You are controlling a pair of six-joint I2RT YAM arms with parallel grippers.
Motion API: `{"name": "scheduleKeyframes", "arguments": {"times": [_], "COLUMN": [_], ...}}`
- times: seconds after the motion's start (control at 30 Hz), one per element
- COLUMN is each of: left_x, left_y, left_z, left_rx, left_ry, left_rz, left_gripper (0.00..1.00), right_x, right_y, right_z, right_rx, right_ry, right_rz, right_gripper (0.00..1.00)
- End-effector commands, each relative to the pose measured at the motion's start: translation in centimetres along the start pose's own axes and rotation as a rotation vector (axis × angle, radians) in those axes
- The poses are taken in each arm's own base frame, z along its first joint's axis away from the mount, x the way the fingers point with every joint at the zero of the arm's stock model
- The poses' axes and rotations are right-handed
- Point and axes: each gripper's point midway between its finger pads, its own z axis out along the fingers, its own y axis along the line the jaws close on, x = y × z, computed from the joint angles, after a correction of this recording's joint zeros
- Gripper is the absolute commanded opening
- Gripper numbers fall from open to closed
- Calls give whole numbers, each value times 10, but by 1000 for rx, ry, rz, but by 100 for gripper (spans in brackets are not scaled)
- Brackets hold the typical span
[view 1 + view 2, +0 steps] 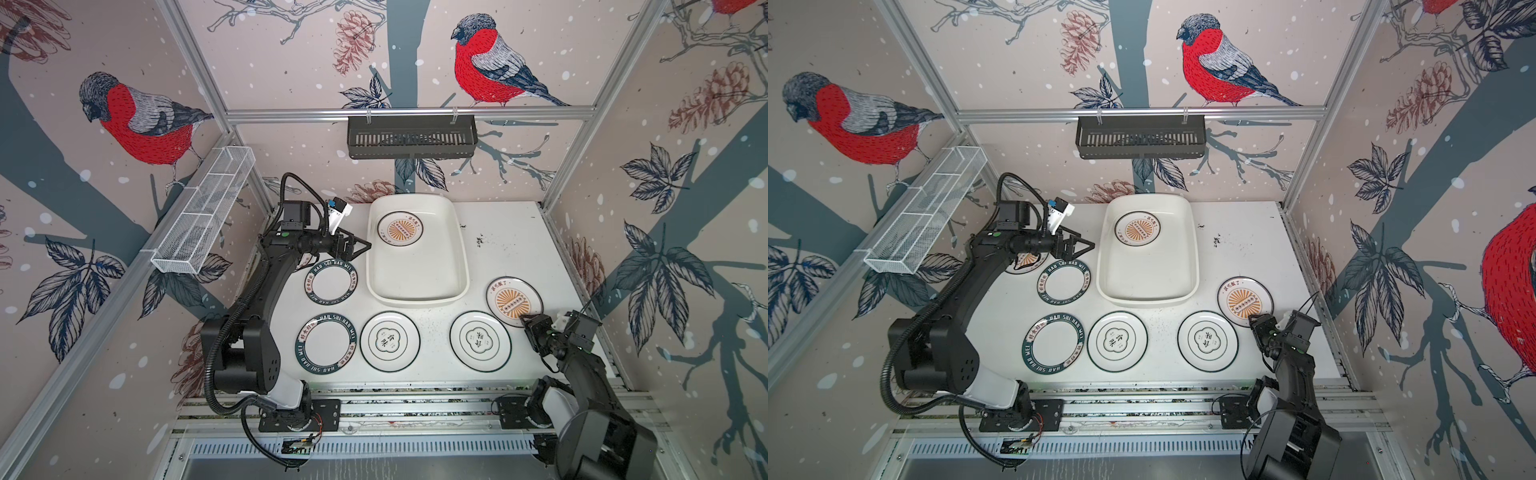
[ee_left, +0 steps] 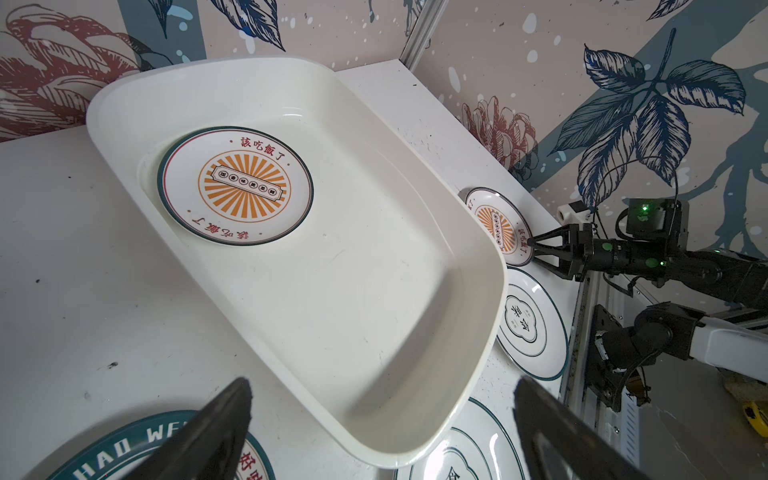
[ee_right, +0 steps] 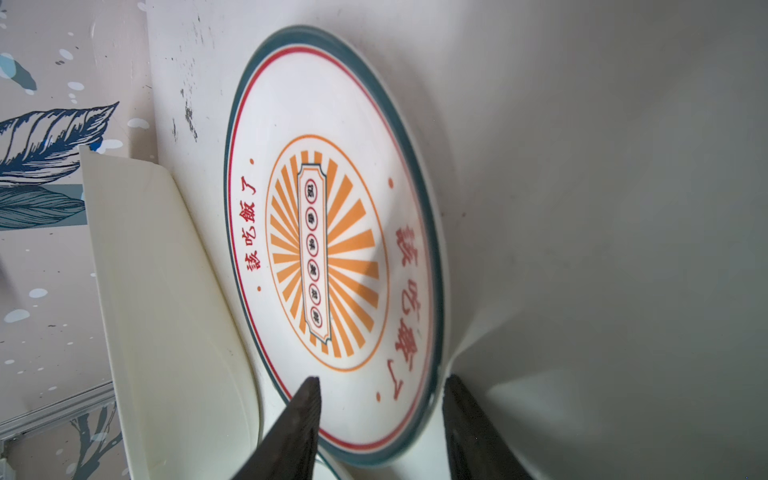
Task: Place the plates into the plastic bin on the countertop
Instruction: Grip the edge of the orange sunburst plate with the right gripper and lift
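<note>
In both top views we see a black slotted shelf (image 1: 411, 139) (image 1: 1140, 139) hanging by two pale hooks (image 1: 369, 117) from the aluminium rail (image 1: 291, 114) across the back wall. A white wire-mesh basket (image 1: 203, 214), split into compartments, runs along the frame of the left wall. The walls around carry wallpaper (image 1: 291, 62): red-breasted birds (image 1: 484, 62), brown pine cones (image 1: 354, 39) and dark blue leaves (image 1: 660, 176) on a pale ground flecked with white.
</note>
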Motion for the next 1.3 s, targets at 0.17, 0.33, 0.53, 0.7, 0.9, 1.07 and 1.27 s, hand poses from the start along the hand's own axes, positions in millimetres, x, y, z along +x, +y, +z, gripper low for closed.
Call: {"name": "scheduleKeyframes", "arguments": {"times": [0.17,0.33,0.53,0.7,0.9,1.07,1.27], "left_x": [0,5,5,5,2,0,-6], "left_y": [3,4,4,4,5,5,5], "left_z": [5,8,6,7,8,7,6], "left_rx": [19,25,18,25,29,28,28], "left_ry": [-5,10,17,17,15,18,16], "left_rz": [-32,-45,-37,-46,-48,-44,-39], "left_gripper": [97,97,97,97,97,97,96], "right_x": [-3,-6,-5,-5,-7,-12,-22], "right_y": [-6,-9,-10,-12,-8,-4,4], "right_z": [9,9,11,12,12,11,8], "right_rx": [-6,-9,-37,-46,-74,-94,-121], "right_ry": [23,13,6,9,5,-9,-35], "right_rz": [29,22,22,32,28,37,42], "right_gripper": [41,37,30,24,7,4,3]}}
